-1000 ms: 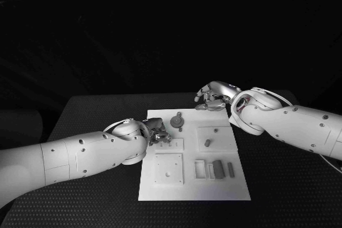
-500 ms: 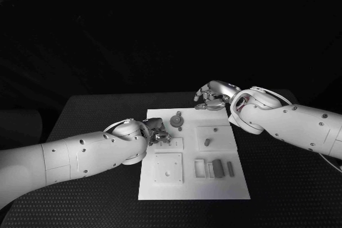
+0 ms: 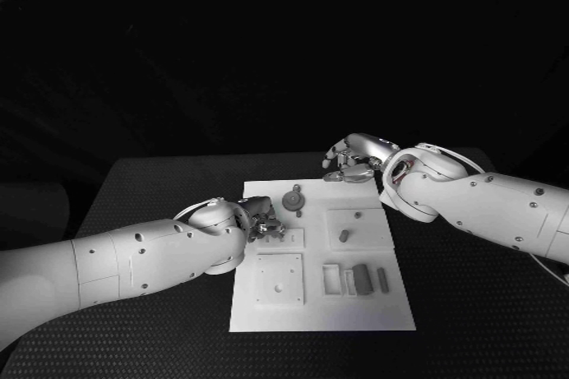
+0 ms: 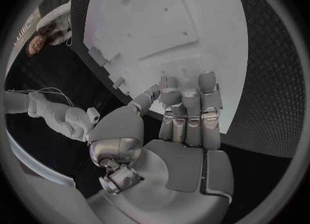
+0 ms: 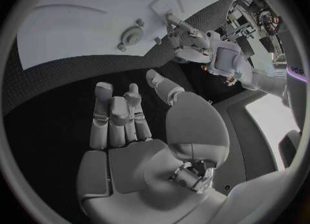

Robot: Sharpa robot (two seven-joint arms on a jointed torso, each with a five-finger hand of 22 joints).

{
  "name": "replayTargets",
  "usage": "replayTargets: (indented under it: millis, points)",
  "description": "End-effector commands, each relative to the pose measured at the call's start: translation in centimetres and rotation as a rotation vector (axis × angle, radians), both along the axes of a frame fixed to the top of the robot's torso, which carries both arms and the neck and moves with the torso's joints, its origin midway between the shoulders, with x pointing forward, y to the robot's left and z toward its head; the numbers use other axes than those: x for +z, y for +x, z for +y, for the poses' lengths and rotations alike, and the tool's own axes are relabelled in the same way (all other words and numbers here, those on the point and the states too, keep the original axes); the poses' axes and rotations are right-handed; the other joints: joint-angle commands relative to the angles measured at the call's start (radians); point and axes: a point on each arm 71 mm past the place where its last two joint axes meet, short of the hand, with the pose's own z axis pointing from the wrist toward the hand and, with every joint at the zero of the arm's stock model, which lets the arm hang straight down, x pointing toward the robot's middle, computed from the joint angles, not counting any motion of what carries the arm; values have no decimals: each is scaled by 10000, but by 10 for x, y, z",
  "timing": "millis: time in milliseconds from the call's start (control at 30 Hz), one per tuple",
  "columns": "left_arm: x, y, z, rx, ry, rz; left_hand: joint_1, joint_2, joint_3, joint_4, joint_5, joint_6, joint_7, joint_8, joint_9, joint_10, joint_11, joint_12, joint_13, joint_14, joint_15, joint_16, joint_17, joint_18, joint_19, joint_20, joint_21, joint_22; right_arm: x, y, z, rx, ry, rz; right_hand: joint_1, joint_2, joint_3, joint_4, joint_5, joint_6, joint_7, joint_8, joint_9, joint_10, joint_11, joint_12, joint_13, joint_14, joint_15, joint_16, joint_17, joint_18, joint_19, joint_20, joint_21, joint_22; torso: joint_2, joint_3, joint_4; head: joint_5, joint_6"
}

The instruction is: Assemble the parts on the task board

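Start at nine o'clock in the head view, where your left arm [image 3: 131, 260] reaches in across the black table [image 3: 154, 182]. Your left hand [image 3: 259, 217] sits at the task board's [image 3: 320, 313] left edge, fingers bunched over the small slotted block [image 3: 282, 240] there. Something small and dark seems to stand between the fingertips, but you cannot tell from that view whether the hand is grasping it or just touching the block. In the left wrist view the left hand's fingers [image 4: 190, 105] are curled and close together, tips over the board's edge, thumb [image 4: 145, 100] beside them, and no held piece is clear.

Moving toward the centre, the task board lies lengthwise from twelve to six o'clock. At its upper end, around eleven o'clock of the board, a round grey disc part [image 3: 293, 201] rests on the white surface, just right of your left hand. Right of that, a square raised plate carries a short grey peg [image 3: 344, 237]. Below, toward six o'clock, a square plate with holes [image 3: 279, 280] lies at the left and a row of upright grey and white blocks [image 3: 357, 280] at the right.

At two o'clock your right arm [image 3: 474, 202] comes in. Your right hand [image 3: 352, 160] hovers off the board's top right corner, over the table, fingers loosely curled and apart, holding nothing; the right wrist view shows the palm [image 5: 129, 157] bare.
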Motion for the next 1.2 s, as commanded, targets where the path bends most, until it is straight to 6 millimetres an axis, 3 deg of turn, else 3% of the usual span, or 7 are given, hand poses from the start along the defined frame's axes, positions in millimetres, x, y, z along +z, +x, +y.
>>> replayTargets:
  millis: [33, 300, 567, 1200]
  points:
    - [-1, -1, -2, -178, 214, 16, -81, -131, -19, 8, -89, 382, -369, -18, -16, -426, -319, 60, -19, 3, -432, 68, -31, 81, 409, -507, 48, 223, 0, 0, 1, 132, -26, 75, -36, 51, -52, 19, 48, -89, 126, -35, -17, -47, 44, -53, -15, -16, 71, -39, -10, 132, -8, 15, -67, 147, 2, 1, 2, -20, -17]
    - [-3, -2, -4, -213, 198, 39, -144, -339, -58, 130, -212, 334, -350, -39, -31, -452, -300, 121, -51, -14, -452, 159, -107, 70, 427, -532, 64, 222, -1, 0, 1, 125, 9, 113, -52, 48, -59, 33, 48, -96, 129, -38, -21, -50, 45, -53, -17, -18, 72, -41, -9, 132, -9, 17, -70, 148, 6, -3, 4, -43, -23]
    - [-4, -2, -3, -247, 287, 144, -243, -832, -113, 411, -690, 357, -368, -20, -36, -468, -318, 204, -127, -50, -468, 287, -247, 60, 435, -570, 71, 218, -1, 0, 1, 140, 6, 181, -68, 41, -65, 46, 48, -103, 131, -42, -25, -53, 47, -52, -19, -20, 74, -43, -8, 132, -11, 19, -74, 149, 1, 1, 10, -53, -44]
    - [-7, -1, -2, -333, 489, 315, -201, -1172, -110, 524, -735, 354, -373, -15, -44, -490, -323, 268, -187, -86, -481, 379, -360, 52, 433, -590, 77, 220, -1, -1, 2, 174, 14, 187, -82, 41, -68, 63, 51, -110, 133, -46, -30, -57, 50, -51, -23, -22, 77, -45, -6, 132, -11, 19, -81, 150, 0, -6, 8, -68, -87]
